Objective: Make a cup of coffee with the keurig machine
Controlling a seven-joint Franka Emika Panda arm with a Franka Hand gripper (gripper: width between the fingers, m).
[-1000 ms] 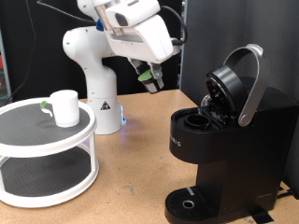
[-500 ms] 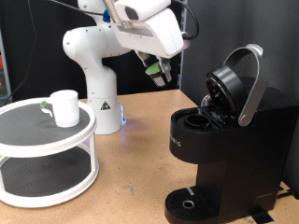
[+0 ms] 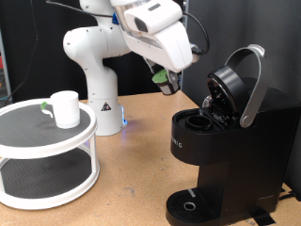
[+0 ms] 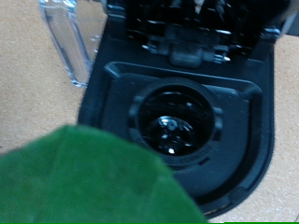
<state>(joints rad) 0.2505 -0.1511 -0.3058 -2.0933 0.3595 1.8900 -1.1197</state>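
Observation:
My gripper (image 3: 166, 83) is shut on a small dark pod with a green top (image 3: 161, 76). It hangs in the air just to the exterior view's left of and above the keurig machine (image 3: 230, 141). The machine's lid (image 3: 230, 87) is raised and its pod chamber (image 3: 197, 121) is open. In the wrist view the pod's green top (image 4: 89, 182) fills the foreground, with the empty round chamber (image 4: 176, 126) beyond it. The white cup (image 3: 65, 108) stands on a white round rack (image 3: 47, 151) at the exterior view's left, far from the gripper.
The white robot base (image 3: 94, 71) stands behind the rack. The machine's round drip tray (image 3: 193, 203) holds nothing. A clear water reservoir (image 4: 65, 42) shows beside the chamber in the wrist view. The tabletop (image 3: 132, 179) is brown wood.
The gripper has carried the pod towards the exterior view's right, closer to the machine's open chamber. The cup and the machine have not moved.

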